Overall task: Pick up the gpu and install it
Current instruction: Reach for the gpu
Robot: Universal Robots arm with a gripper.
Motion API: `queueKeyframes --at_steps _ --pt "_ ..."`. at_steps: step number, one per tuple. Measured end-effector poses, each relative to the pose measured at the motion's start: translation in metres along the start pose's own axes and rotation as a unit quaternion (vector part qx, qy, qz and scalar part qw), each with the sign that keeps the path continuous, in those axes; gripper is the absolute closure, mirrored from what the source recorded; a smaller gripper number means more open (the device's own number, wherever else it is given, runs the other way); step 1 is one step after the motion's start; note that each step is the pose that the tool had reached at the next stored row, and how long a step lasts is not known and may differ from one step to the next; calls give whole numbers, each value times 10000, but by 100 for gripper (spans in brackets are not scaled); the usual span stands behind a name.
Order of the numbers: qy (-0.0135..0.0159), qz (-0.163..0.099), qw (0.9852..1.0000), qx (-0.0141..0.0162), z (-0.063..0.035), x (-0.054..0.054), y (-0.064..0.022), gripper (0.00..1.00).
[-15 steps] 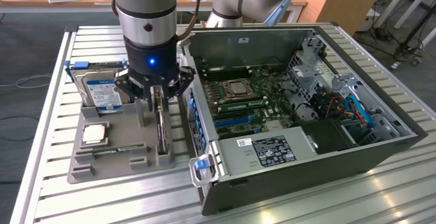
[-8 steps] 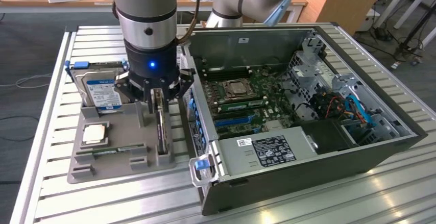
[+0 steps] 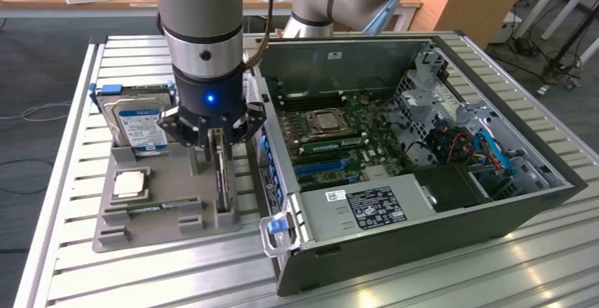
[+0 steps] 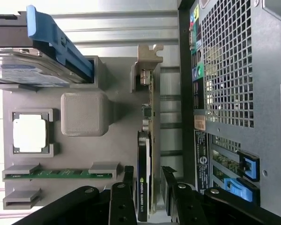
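The gpu is a thin dark card standing on edge in a slot of the grey holder, with its silvery bracket at one end. My gripper is lowered over the card's other end. Its black fingers straddle the card, one on each side, with a small gap showing between each finger and the card. The gripper is open and holds nothing.
The open computer case lies just beside the holder on the exterior view's right, motherboard exposed. The holder also carries a hard drive, a processor chip and a memory stick.
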State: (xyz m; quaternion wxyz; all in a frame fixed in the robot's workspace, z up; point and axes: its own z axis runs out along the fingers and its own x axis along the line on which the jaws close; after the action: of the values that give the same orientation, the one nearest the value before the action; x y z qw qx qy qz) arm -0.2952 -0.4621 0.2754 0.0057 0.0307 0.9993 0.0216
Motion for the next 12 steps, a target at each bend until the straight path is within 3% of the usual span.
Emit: queueKeyframes --at_steps 12 --pt "0 0 10000 1 86 0 -8 63"
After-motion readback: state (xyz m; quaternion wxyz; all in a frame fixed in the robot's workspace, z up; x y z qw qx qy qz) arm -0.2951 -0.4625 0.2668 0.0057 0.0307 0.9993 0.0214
